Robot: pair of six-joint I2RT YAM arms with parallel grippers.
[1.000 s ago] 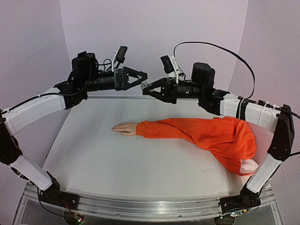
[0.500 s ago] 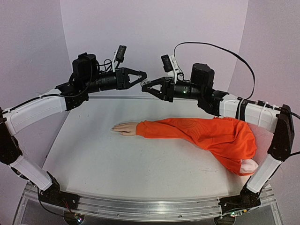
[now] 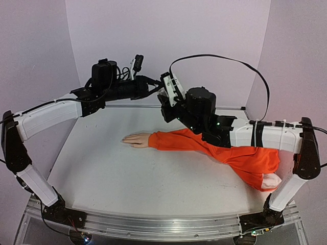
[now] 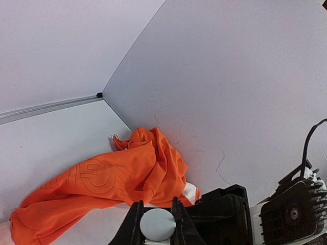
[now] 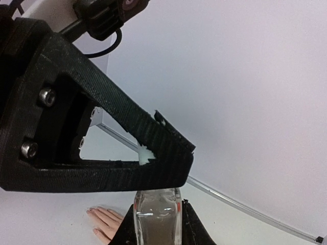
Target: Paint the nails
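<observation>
On the white table, the nails of the mannequin hand point left and are too small to tell apart. Above and behind them, the left gripper is pinched shut on a pale round cap. Just to its right, the right gripper clamps a small clear bottle, which stands upright beneath the left fingers. The orange sleeve trails off to the right.

Both arms reach inward, left end effector and right end effector clamped, close together.
</observation>
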